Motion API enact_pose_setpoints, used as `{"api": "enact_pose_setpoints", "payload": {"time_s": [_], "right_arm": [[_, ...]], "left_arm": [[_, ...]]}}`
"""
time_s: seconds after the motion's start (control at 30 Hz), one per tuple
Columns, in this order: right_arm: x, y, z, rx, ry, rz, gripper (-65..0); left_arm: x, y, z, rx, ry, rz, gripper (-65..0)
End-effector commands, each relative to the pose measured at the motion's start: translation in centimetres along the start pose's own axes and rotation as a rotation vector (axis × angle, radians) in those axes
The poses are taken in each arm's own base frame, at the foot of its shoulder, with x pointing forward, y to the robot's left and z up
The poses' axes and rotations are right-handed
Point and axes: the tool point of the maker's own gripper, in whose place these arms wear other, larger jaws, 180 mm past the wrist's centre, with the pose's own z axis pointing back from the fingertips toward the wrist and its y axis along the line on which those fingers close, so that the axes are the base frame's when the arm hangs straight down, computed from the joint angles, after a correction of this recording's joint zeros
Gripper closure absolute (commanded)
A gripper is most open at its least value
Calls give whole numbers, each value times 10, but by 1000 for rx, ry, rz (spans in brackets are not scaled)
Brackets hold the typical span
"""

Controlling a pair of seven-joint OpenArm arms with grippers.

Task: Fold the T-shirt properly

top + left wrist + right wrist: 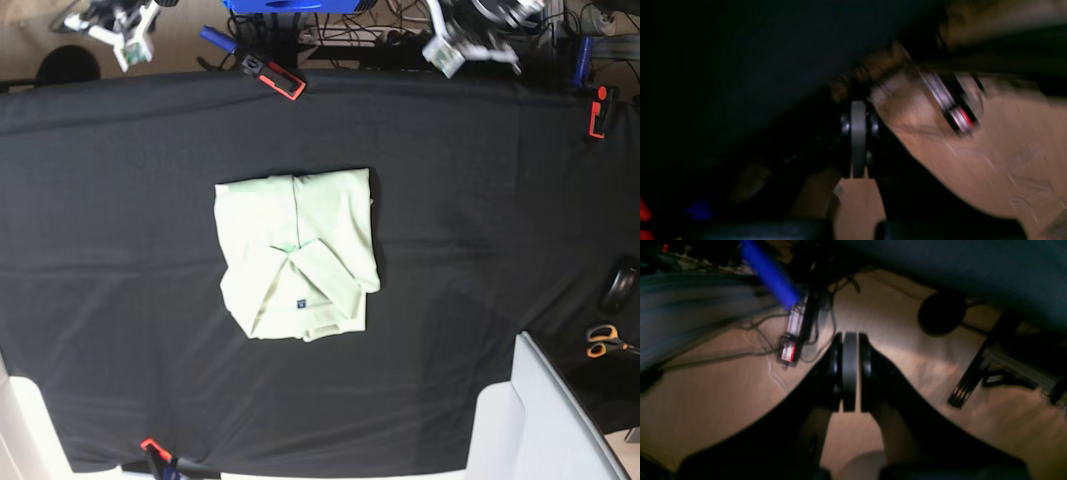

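The T-shirt [297,255] lies folded into a compact block mid-table on the black cloth [480,220], collar on top. Beyond it, both arms are still moving at the far edge, left gripper [858,140] and right gripper [850,373] closed on nothing. The folding looks finished; at most one last squaring-up remains.

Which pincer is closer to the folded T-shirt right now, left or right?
Roughly equal; I cannot pick one. Both are still moving at the table's far edge: the left pincer up and base-view right of the T-shirt, the right pincer up and base-view left. Neither touches it.
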Motion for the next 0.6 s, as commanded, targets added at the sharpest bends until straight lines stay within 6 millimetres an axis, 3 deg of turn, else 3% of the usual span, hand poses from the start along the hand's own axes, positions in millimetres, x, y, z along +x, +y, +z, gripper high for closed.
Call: {"api": "enact_pose_setpoints", "payload": {"time_s": [0.0,0.2,0.33,0.43,0.57], "right_arm": [[-9,4,-5,4,12,-16,-7],[-74,14,-64,38,187,-76,-7],[-119,10,-103,50,354,-111,-7],[-145,4,-129,54,428,-142,-10],[-160,-3,-152,71,463,-63,-15]], "left_arm": [[-11,-5,-4,-4,25,19,0],[-60,-27,-51,-72,182,133,0],[-87,-39,-82,-123,288,208,0],[-95,-52,-105,-169,320,271,0],[-106,-68,-131,-229,332,381,0]]}}
